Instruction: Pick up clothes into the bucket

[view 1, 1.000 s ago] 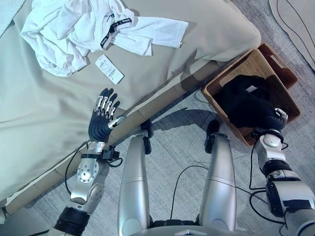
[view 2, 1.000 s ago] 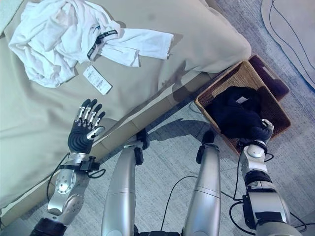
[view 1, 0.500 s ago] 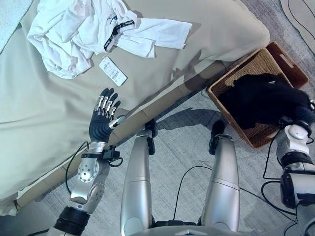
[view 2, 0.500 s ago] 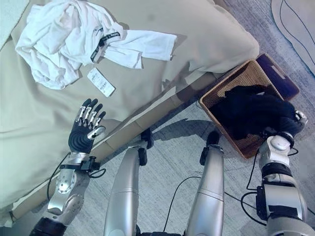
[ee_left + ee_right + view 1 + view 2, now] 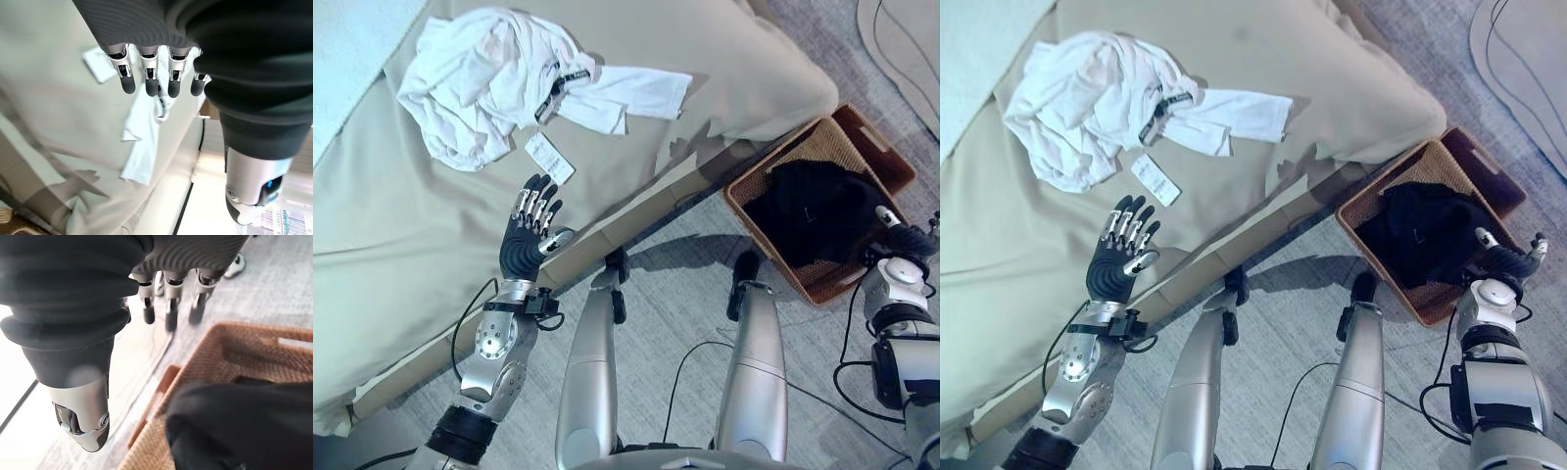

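- Left eye view: left hand (image 5: 526,242), fingers straight and empty, above the bed (image 5: 401,255) edge.
- Right hand (image 5: 1506,258), fingers spread and empty, beside wicker basket (image 5: 889,158) holding black garment (image 5: 815,211).
- White garment (image 5: 484,82), farthest; reach forward and close on its bunched middle.

- A crumpled white shirt (image 5: 494,78) lay on the bed (image 5: 401,235), one sleeve stretched out, a paper tag (image 5: 550,158) beside it.
- The left hand (image 5: 526,245) was raised over the bed's edge, fingers (image 5: 536,203) straight and spread, near the tag.
- A brown wicker basket (image 5: 850,279) stood on the floor beside the bed, with black clothes (image 5: 813,211) inside.
- The right hand (image 5: 901,240) hung over the basket's rim, empty.
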### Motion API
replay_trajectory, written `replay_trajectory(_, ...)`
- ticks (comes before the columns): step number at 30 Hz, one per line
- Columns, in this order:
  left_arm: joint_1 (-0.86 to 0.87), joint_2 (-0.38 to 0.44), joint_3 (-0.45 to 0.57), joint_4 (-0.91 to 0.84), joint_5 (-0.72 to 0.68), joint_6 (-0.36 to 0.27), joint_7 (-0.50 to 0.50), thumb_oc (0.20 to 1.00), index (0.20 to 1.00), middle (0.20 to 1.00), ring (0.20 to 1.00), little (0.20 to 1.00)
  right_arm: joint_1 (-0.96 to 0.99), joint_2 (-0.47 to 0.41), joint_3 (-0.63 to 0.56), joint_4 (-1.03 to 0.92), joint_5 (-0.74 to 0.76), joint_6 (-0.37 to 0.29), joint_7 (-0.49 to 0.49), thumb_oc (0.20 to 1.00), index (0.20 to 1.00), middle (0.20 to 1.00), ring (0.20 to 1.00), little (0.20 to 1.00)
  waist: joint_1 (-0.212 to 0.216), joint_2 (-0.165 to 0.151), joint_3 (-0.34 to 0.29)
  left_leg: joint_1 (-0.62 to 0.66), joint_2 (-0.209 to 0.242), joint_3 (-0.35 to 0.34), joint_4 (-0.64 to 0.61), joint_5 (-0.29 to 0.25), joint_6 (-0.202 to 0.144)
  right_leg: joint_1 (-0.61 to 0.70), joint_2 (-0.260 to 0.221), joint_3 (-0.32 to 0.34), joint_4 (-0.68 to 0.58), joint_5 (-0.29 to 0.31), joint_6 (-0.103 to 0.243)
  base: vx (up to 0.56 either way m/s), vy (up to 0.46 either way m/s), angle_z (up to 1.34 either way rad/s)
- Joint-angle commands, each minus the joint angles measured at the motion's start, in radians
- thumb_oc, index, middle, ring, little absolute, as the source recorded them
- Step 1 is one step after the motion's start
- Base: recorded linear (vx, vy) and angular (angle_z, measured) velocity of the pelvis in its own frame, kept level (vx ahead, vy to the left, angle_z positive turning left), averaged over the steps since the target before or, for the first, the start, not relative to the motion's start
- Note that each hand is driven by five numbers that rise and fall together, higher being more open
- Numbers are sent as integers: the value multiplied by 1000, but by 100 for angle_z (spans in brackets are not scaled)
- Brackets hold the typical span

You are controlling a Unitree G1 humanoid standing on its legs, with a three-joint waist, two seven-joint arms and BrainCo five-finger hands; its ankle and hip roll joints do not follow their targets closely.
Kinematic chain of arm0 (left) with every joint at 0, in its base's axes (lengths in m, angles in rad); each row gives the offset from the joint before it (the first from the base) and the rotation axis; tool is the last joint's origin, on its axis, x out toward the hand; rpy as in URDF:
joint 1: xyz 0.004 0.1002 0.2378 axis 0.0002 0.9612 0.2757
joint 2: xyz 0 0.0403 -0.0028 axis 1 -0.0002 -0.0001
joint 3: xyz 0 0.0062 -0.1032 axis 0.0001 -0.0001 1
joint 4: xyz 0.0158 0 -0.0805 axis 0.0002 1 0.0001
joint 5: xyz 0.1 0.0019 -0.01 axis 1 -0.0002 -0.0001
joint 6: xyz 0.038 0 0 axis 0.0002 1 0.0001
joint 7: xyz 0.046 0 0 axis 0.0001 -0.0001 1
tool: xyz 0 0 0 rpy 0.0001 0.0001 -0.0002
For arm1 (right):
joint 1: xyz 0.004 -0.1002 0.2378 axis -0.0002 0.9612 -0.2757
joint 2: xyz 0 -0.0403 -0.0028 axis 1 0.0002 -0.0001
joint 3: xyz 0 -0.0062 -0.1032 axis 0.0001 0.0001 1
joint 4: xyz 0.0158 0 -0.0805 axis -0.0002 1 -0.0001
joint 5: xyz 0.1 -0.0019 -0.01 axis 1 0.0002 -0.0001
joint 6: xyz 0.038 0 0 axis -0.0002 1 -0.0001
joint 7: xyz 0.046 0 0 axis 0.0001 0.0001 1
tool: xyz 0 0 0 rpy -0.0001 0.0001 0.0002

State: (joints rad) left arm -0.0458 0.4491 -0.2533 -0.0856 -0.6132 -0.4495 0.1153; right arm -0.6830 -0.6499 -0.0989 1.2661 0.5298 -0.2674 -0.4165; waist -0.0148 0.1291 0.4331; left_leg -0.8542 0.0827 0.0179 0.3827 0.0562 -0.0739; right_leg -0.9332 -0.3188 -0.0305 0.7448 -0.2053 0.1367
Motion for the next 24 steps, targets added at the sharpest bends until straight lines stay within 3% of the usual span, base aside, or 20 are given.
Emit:
replay_trajectory(1, 2, -21, 36, 34, 1, -51, -2, 1000, 1000, 1000, 1000, 1000, 47, 16, 42, 14, -8, -8, 3, 1000, 1000, 1000, 1000, 1000, -24, -21, -78, 29, -48, 32, 58, -112, 40, 45, 43, -33, -271, 230, 13, 19, -47, 3)
replay_trajectory(7, -13, -57, 72, 82, 16, -51, 9, 1000, 1000, 1000, 1000, 1000, 139, 107, -4, -56, 47, -37, 27, 1000, 1000, 1000, 1000, 1000, -33, -52, -93, 228, -42, -6, -118, -51, 22, 252, 48, -91, -402, 256, 25, 58, -75, 10)
replay_trajectory(8, -17, -65, 76, 103, 15, -47, 13, 1000, 1000, 1000, 1000, 1000, 155, 134, -26, -96, 106, -62, 32, 1000, 1000, 1000, 1000, 1000, -33, -60, -102, 262, -38, -8, -148, -41, 17, 288, 49, -99, -424, 257, 27, 102, -102, 2)
replay_trajectory(9, -30, -67, 73, 152, 30, -35, 19, 1000, 1000, 1000, 1000, 1000, 197, 166, -29, -164, 113, -80, 41, 1000, 1000, 1000, 1000, 1000, -32, -74, -104, 340, -32, -21, -198, -25, 12, 377, 46, -123, -469, 266, 31, 134, -119, -3)
replay_trajectory(11, -37, -70, 72, 184, 48, -25, 27, 1000, 1000, 1000, 1000, 1000, 233, 193, -14, -254, 91, -90, 40, 1000, 1000, 1000, 1000, 1000, -36, -80, -101, 383, -30, -30, -230, -9, 10, 433, 47, -135, -505, 279, 32, 74, -56, 13)
replay_trajectory(14, -41, -80, 86, 260, 206, 23, 85, 1000, 1000, 1000, 1000, 1000, 409, 249, 18, -567, 2, -116, 110, 1000, 1000, 1000, 1000, 1000, -34, -105, -108, 490, -23, -49, -263, -11, 10, 575, 44, -186, -561, 283, 39, 113, -32, 10)
replay_trajectory(15, -41, -80, 85, 259, 207, 23, 86, 1000, 1000, 1000, 1000, 1000, 411, 250, 17, -570, 0, -114, 108, 1000, 1000, 1000, 1000, 1000, -35, -105, -109, 489, -24, -50, -266, -5, 11, 576, 44, -188, -566, 288, 39, 138, -14, 31)
replay_trajectory(16, -39, -78, 100, 283, 260, 26, 93, 1000, 1000, 1000, 1000, 1000, 473, 260, 37, -690, -88, -117, 119, 1000, 1000, 1000, 1000, 1000, -30, -119, -122, 527, -18, -53, -272, -14, 9, 627, 46, -202, -583, 284, 42, 63, 4, 34)
replay_trajectory(24, -36, -54, 139, 367, 433, 45, 138, 1000, 1000, 1000, 1000, 1000, 519, 338, 103, -797, -102, -109, 193, 1000, 1000, 1000, 1000, 1000, 8, -172, -200, 621, -26, -54, -268, -50, 13, 783, 55, -243, -681, 299, 51, 139, 38, 13)
